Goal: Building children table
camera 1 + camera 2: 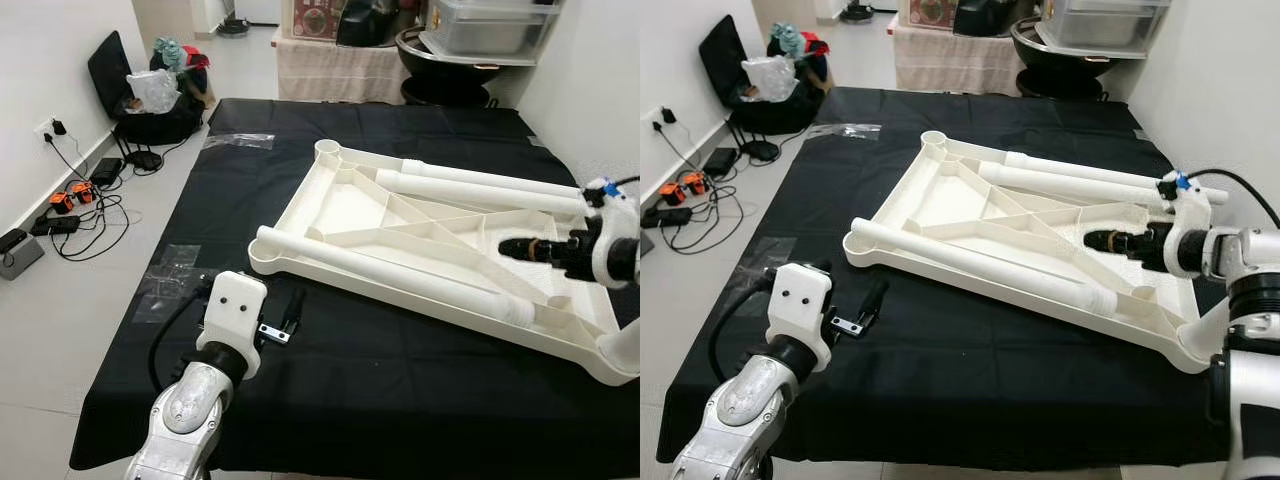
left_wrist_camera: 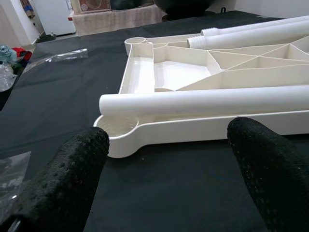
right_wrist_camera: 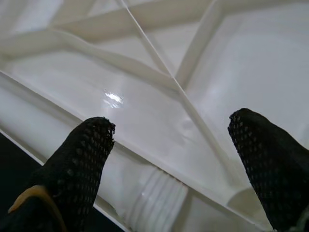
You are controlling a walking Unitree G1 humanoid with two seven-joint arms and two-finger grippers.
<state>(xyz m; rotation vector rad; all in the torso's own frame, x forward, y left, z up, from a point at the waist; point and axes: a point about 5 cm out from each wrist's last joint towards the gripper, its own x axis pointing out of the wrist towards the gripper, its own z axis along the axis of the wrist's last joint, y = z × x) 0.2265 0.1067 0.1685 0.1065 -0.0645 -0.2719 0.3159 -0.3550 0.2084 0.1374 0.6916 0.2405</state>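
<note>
Left gripper (image 1: 292,312) spread wide over the black cloth (image 1: 400,380), just beside the white table top (image 1: 350,215) lying upside down, three white legs (image 1: 400,275) resting in it, right gripper (image 1: 1102,240) spread wide above its ribs.

The white plastic table top (image 1: 400,225) lies upside down on the black cloth (image 1: 400,390), so its underside with raised ribs that cross in diagonal lines faces up, and round sockets are visible at two of its corners. One long white leg tube (image 1: 390,272) rests along the near side rim, with one end at the corner socket (image 2: 118,128) and its threaded end toward the robot's right. Two more leg tubes (image 1: 490,185) lie side by side along the far rim, and their threaded ends point toward the far corner socket (image 1: 328,150).
</note>
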